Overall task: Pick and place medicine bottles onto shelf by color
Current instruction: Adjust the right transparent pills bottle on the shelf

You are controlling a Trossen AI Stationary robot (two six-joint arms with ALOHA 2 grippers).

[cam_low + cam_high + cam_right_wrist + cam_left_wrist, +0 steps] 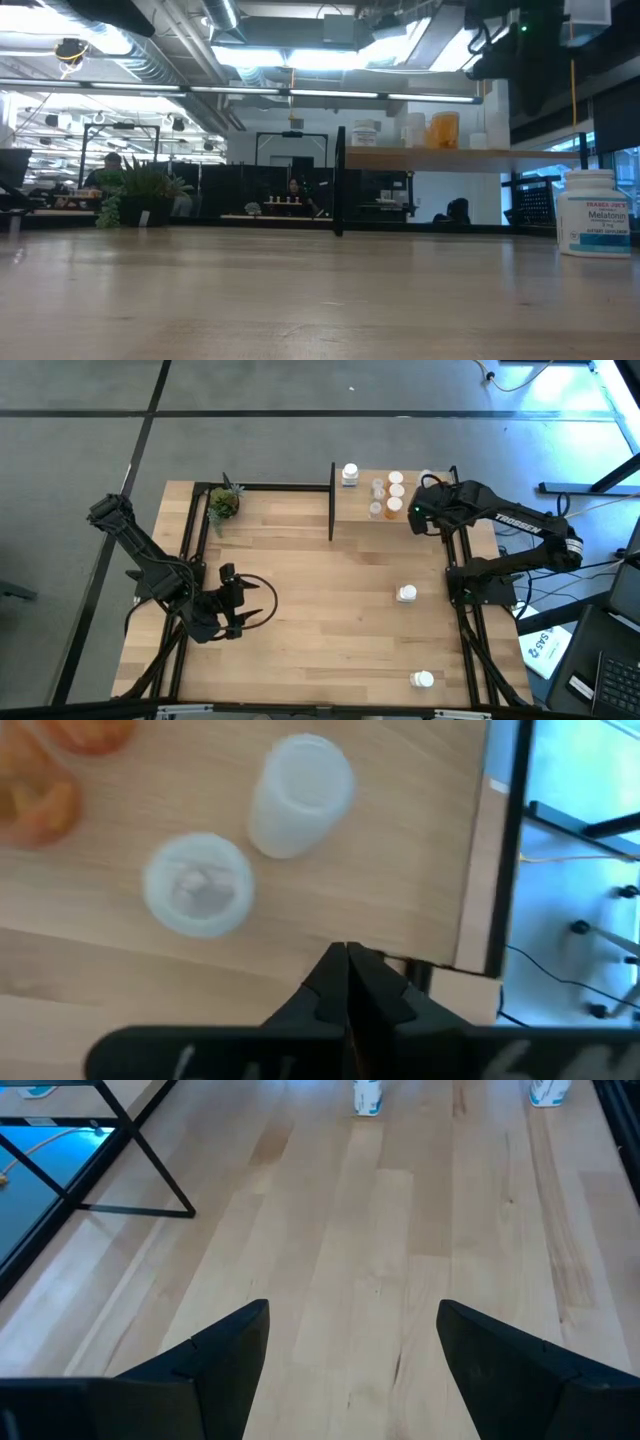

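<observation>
The shelf (360, 500) stands at the table's far right and carries several medicine bottles: a white one (349, 473), clear ones (378, 488) and orange ones with white caps (396, 491). My right gripper (416, 510) hovers shut above the shelf's right end; in its wrist view the shut fingers (348, 965) point down beside two clear bottles (198, 885) (298, 795) standing on the board. Two white bottles (406, 594) (423, 680) stand on the tabletop. My left gripper (255, 605) waits open at the table's left, empty (350, 1350).
A small potted plant (223, 503) stands at the far left. Black posts (331, 500) (510, 820) frame the shelf, with its right edge close to my right gripper. One white bottle (593, 212) stands close to the low camera. Bare wood lies across the table's middle.
</observation>
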